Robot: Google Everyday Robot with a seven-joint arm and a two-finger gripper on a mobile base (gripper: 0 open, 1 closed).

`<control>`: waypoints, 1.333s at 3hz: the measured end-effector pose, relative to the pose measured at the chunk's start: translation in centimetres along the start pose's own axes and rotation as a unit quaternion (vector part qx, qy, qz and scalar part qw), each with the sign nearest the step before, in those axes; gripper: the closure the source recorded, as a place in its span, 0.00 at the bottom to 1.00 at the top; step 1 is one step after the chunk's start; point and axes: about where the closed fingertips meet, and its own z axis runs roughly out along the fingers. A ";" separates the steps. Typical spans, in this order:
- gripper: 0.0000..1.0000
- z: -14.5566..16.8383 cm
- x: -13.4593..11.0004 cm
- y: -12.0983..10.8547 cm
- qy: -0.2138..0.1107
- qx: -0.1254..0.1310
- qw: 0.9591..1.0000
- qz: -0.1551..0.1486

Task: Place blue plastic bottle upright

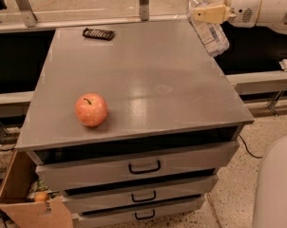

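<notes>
A white robot arm (pixel 269 6) reaches in from the upper right. Its tool (pixel 207 14) grips the upper part of the blue plastic bottle (pixel 213 38), which hangs tilted in the air over the far right edge of the grey desk (pixel 148 75), cap uppermost. A red apple (pixel 91 109) sits near the desk's front left. A small dark object (pixel 99 33) lies at the back.

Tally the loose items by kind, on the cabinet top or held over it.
apple: 1, on the cabinet top
blue plastic bottle: 1, tilted, clamped in the gripper over the far right edge
flat black object: 1, far left
Total: 3
</notes>
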 end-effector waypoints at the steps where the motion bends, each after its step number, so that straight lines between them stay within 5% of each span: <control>1: 1.00 -1.6 -0.1 0.9 -0.073 -0.027 0.997 0.021; 4: 1.00 -3.5 2.6 4.7 -0.220 -0.070 0.972 0.036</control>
